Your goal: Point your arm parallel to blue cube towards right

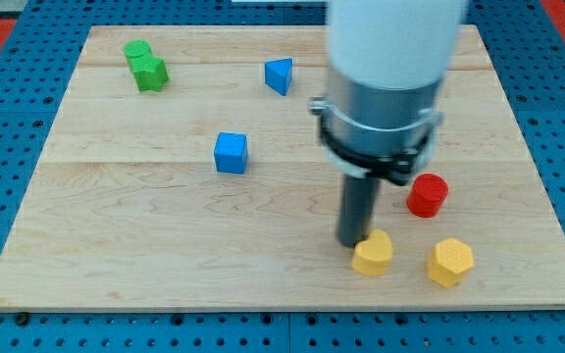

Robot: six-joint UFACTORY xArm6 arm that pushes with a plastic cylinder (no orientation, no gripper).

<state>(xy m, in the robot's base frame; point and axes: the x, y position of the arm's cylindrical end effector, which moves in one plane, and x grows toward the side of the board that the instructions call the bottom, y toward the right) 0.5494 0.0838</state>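
The blue cube (231, 153) sits on the wooden board (145, 235), left of centre. My tip (353, 242) rests on the board well to the cube's right and lower in the view, touching or nearly touching the upper left side of a yellow heart-shaped block (373, 254). The arm's grey and white body (385, 88) rises above the rod and hides the board behind it.
A second yellow block, hexagonal, lies to the right of the first. A red cylinder (427, 194) sits right of the rod. A blue triangular block (280, 75) and a green block (145, 66) lie near the view's top.
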